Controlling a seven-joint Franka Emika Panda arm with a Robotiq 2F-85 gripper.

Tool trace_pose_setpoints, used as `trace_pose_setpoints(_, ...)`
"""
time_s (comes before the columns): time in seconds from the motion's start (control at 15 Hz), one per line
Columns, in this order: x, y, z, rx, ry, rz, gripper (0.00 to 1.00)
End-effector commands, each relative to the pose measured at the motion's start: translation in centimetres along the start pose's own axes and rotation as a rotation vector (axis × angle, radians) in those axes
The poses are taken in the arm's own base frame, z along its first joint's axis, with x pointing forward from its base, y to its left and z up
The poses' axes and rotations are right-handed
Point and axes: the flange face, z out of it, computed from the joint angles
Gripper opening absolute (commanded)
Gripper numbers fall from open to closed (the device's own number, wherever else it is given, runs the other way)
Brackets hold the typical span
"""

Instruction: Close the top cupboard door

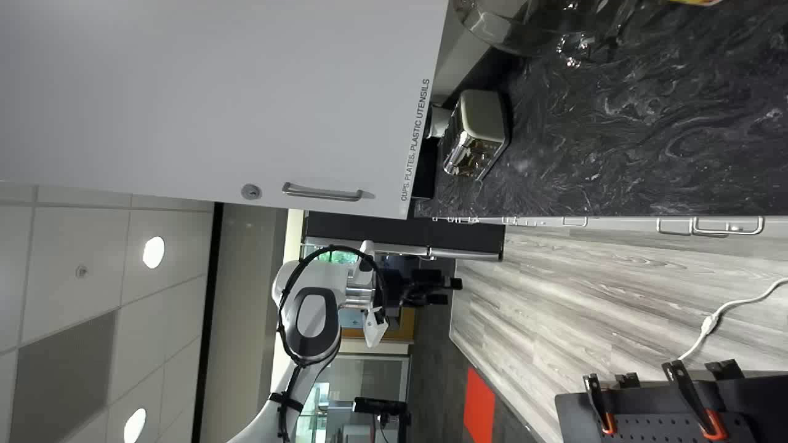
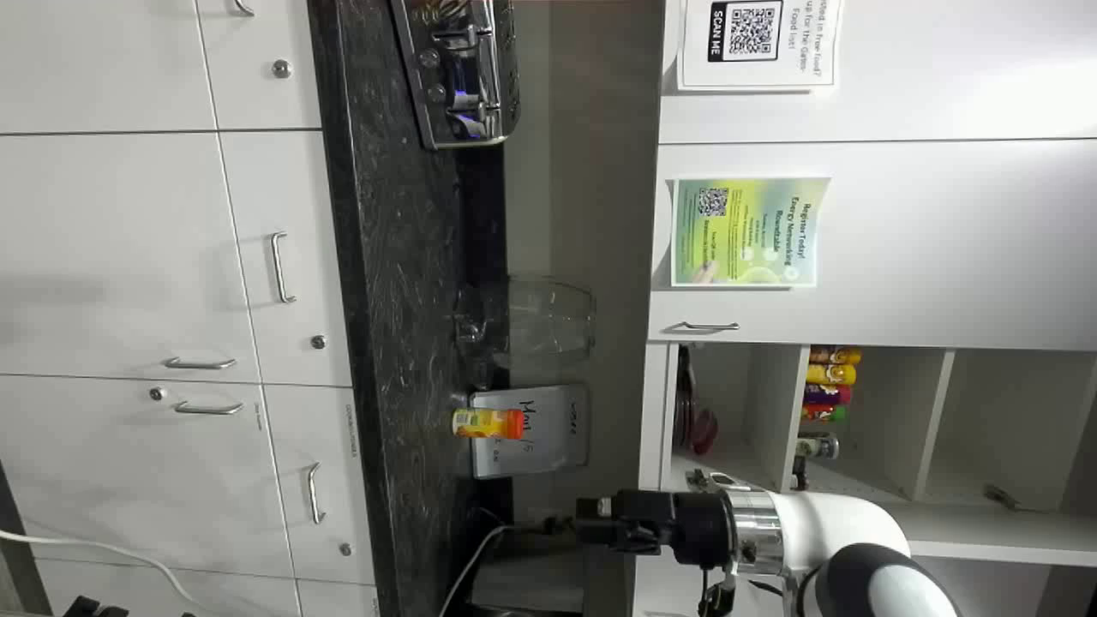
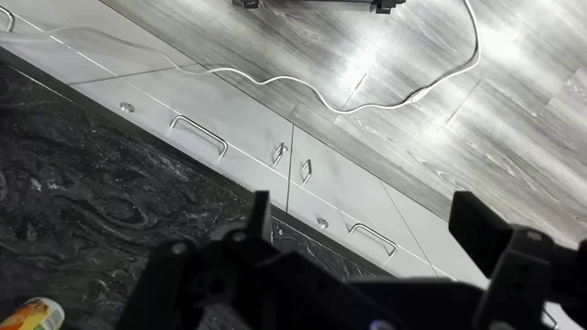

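Judge this the approach step, short of any contact to be seen. Find the top cupboard door in an exterior view, standing open above the tabletop, reaching with its free edge out to about the line of the front edge. Note the lettered label along the bottom and the slim silver handle near that free edge. Not made out in the wrist view. Above the back edge in an exterior view, bare to sight: shelves, hence a closing not yet done.

Find the gripper with fingers spread far apart, holding nothing. Pointed downward in both exterior views, apparently lower than the bottom of the door. Seen out past the front edge of the tabletop in an exterior view, with a gap to the door. Aimed, in the wrist view, across that front edge at lower cabinet fronts and floor.

For the next move, probably: raise the gripper, carry it around the free edge to the labelled face, and press near the handle. Push in an arc toward the back edge of the tabletop until flush over the shelves. No grasp required, by this reading; perhaps bring the fingers together first for a firmer push.
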Motion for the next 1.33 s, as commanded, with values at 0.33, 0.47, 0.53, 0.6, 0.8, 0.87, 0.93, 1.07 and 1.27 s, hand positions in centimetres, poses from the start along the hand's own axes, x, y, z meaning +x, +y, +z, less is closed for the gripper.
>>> trace_pose_setpoints(0.33,0.0,0.0,-0.1,0.0,-0.001,0.0,1.0)
trace_pose_setpoints(0.47,0.0,0.0,-0.1,0.0,-0.001,0.0,1.0)
trace_pose_setpoints(0.53,0.0,0.0,-0.1,0.0,-0.001,0.0,1.0)
trace_pose_setpoints(0.6,0.0,0.0,-0.1,0.0,-0.001,0.0,1.0)
trace_pose_setpoints(0.8,0.0,0.0,-0.1,0.0,-0.001,0.0,1.0)
trace_pose_setpoints(0.87,0.1,-0.2,-0.3,-0.001,0.011,0.005,1.0)
trace_pose_setpoints(0.93,0.0,-0.4,-0.8,0.0,0.043,0.01,1.0)
trace_pose_setpoints(1.07,-0.7,-0.5,-2.1,0.002,0.09,0.031,1.0)
trace_pose_setpoints(1.27,-2.8,0.2,-4.7,0.012,0.164,0.073,1.0)
